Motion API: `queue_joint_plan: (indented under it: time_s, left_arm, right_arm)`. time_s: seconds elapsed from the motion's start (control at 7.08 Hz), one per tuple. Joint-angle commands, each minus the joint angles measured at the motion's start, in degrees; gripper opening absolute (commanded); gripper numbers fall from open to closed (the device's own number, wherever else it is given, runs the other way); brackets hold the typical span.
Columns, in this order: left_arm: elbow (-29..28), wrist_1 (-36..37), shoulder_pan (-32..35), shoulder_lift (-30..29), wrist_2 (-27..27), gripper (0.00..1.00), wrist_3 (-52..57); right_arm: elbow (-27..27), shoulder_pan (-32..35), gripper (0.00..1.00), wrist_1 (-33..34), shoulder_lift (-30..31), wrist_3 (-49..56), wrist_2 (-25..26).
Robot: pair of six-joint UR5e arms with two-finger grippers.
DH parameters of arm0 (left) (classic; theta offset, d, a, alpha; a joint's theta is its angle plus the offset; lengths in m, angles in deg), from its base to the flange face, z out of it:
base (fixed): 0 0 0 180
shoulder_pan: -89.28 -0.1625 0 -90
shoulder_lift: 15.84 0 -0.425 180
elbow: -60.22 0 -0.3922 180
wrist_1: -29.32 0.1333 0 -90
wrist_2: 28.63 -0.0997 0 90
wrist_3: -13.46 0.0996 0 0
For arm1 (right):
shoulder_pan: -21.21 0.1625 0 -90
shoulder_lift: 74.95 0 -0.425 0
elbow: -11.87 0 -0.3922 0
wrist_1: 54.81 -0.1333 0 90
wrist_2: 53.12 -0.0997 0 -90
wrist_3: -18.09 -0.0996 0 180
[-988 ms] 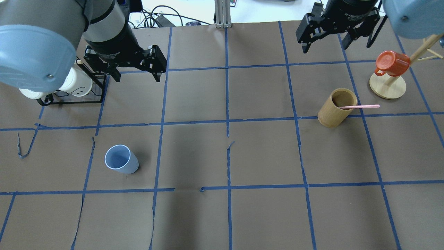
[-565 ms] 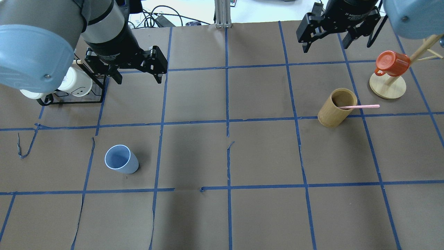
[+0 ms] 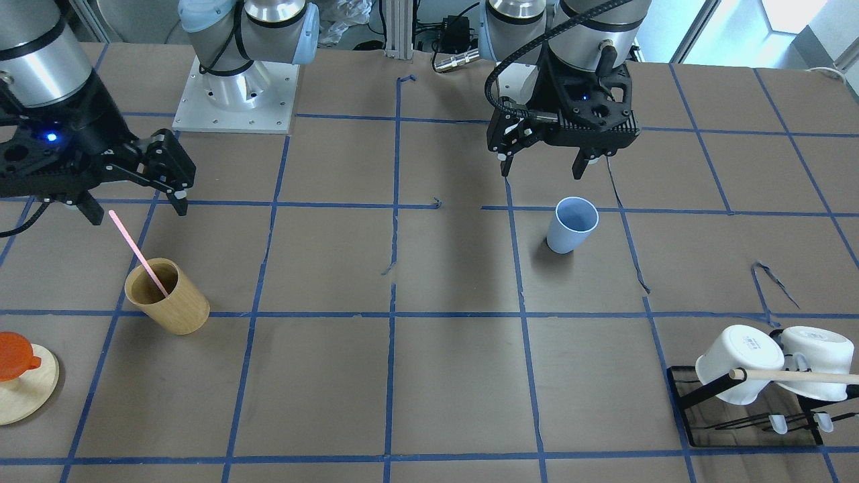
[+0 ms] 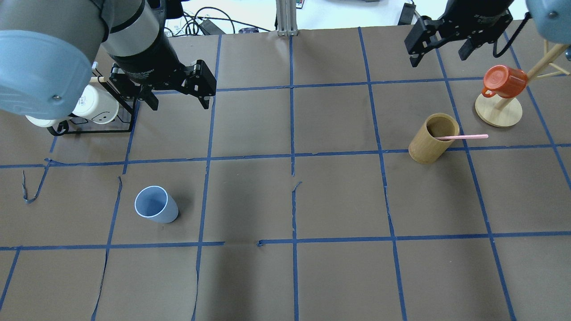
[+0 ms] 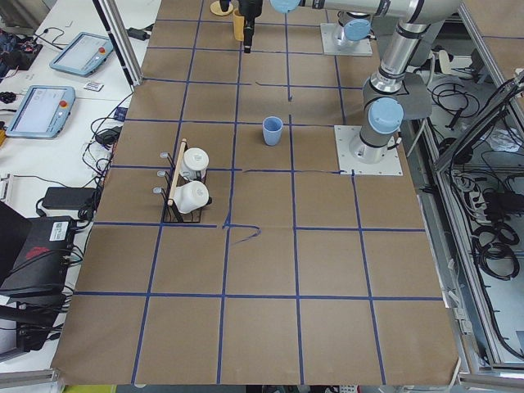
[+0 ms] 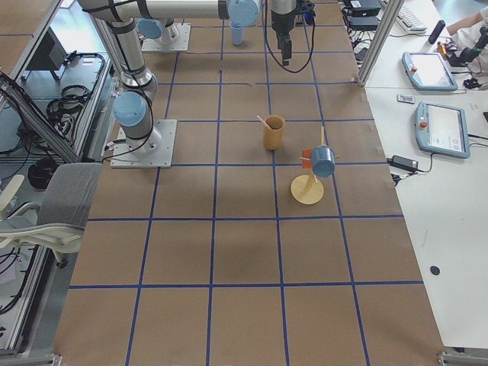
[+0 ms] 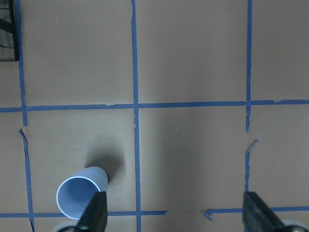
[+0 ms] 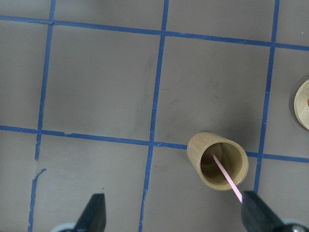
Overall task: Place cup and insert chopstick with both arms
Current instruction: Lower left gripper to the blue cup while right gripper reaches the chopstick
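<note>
The light-blue cup (image 4: 156, 205) stands upright on the left half of the table; it also shows in the front view (image 3: 570, 227) and the left wrist view (image 7: 79, 195). My left gripper (image 4: 179, 103) is open and empty, high above the table, behind the cup. The pale-pink chopstick (image 4: 464, 137) leans inside a tan wooden cup (image 4: 428, 142) on the right; it also shows in the right wrist view (image 8: 227, 176). My right gripper (image 4: 438, 58) is open and empty, high up and behind the wooden cup.
A black rack (image 4: 96, 129) with white mugs stands at the far left, close to my left arm. A wooden mug tree (image 4: 498, 111) with an orange mug (image 4: 504, 80) stands at the far right, beside the wooden cup.
My right gripper has moved to the right, toward the mug tree. My left gripper has shifted only slightly. Cup and chopstick have not moved.
</note>
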Motion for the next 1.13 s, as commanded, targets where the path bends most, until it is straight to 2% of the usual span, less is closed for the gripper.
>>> queue_joint_plan:
  time_s: [0.0, 0.28, 0.56, 0.71, 0.85, 0.99]
  left_arm:
    - [2.52, -0.21, -1.24, -0.23, -0.22, 1.0, 0.45]
    - [11.02, 0.75, -6.59, -0.14, -0.04, 1.0, 2.29]
    - [20.07, 2.33, -12.04, -0.4, -0.31, 1.0, 6.94]
    - [26.03, 4.51, -12.23, -0.14, -1.44, 0.98, 7.04]
    - [29.48, 8.27, -12.24, -0.14, -4.06, 0.97, 7.05]
    - [30.39, 9.01, -12.24, -1.36, -4.44, 0.84, 7.05]
  right_arm:
    - [-4.22, -6.02, 0.98, 1.61, 0.42, 14.92, -1.76]
    - [-9.57, -8.31, 0.98, 7.21, 1.12, 22.39, -1.5]
    - [-15.72, -9.73, 0.98, 10.03, 3.05, 24.0, -1.5]
    - [-18.71, -10.35, 0.97, 11.53, 4.1, 25.66, -1.5]
    - [-22.31, -12.61, 0.96, 13.55, 5.59, 29.6, -1.5]
    - [-26.0, -14.2, 0.96, 15.4, 7.35, 30.68, -2.8]
